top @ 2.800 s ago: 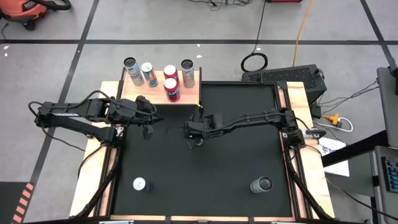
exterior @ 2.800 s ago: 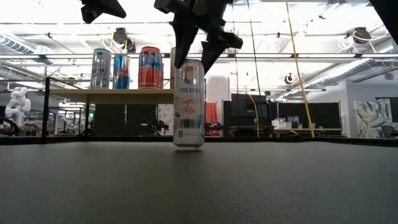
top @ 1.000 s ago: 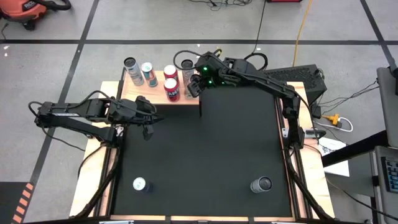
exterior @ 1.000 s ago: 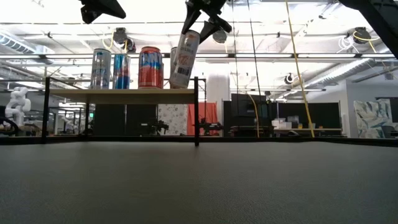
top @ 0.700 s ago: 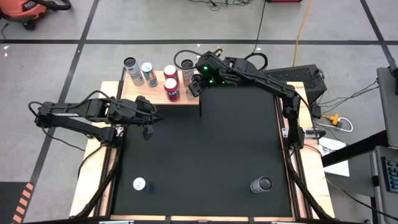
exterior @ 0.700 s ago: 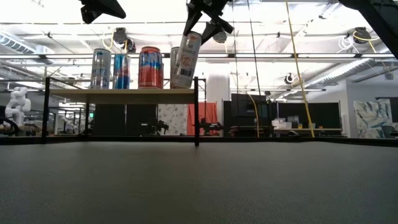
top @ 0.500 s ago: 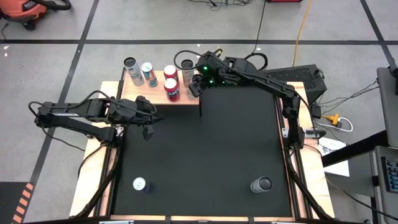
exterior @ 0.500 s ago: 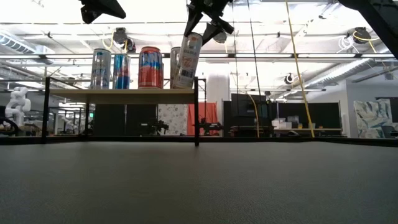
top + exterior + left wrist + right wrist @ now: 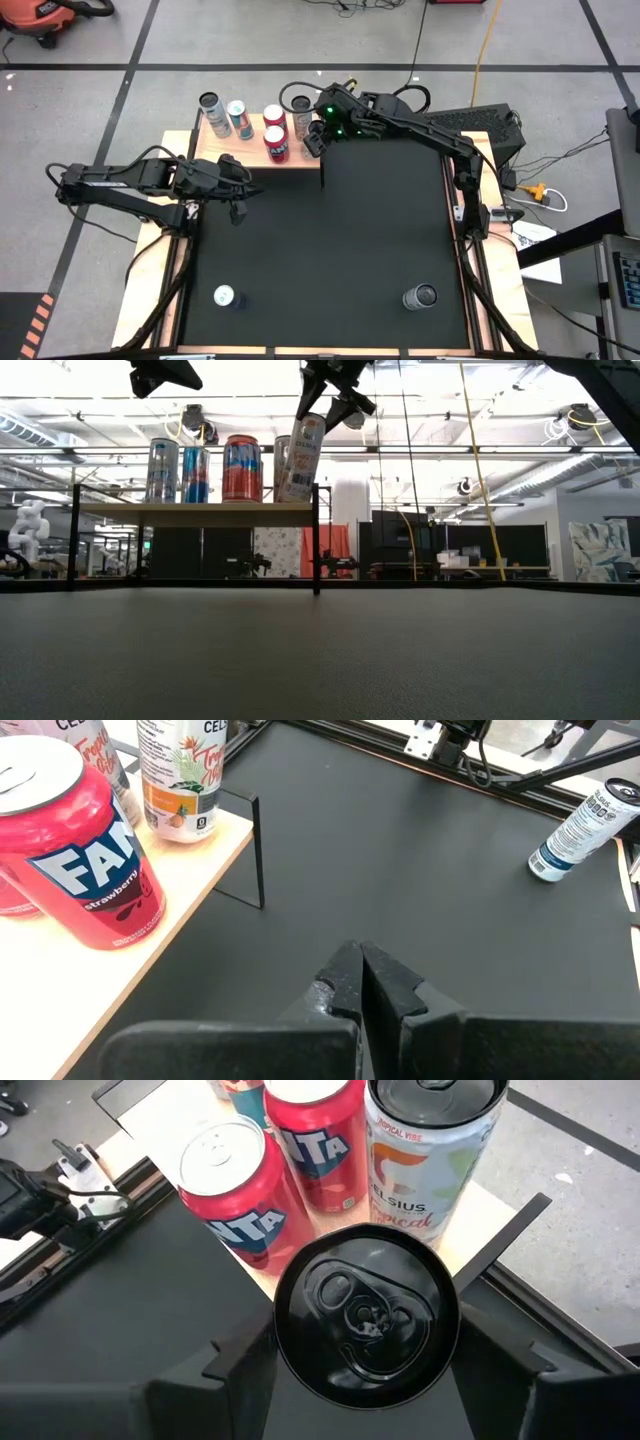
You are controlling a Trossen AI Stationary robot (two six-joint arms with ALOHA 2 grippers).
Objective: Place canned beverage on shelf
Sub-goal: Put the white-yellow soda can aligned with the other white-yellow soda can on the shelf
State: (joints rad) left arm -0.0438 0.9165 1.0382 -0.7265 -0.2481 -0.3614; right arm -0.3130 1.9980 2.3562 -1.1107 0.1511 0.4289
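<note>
Your right gripper clasps a tilted can at the shelf corner, crowded by red cans; left gripper pressed together.

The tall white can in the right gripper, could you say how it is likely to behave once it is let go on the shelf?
The tall white can hangs tilted in the right gripper above the shelf edge, so it may well wobble or tip. Being slim and tall, it probably topples easily. Its smooth round wall would likely roll if it fell.
</note>
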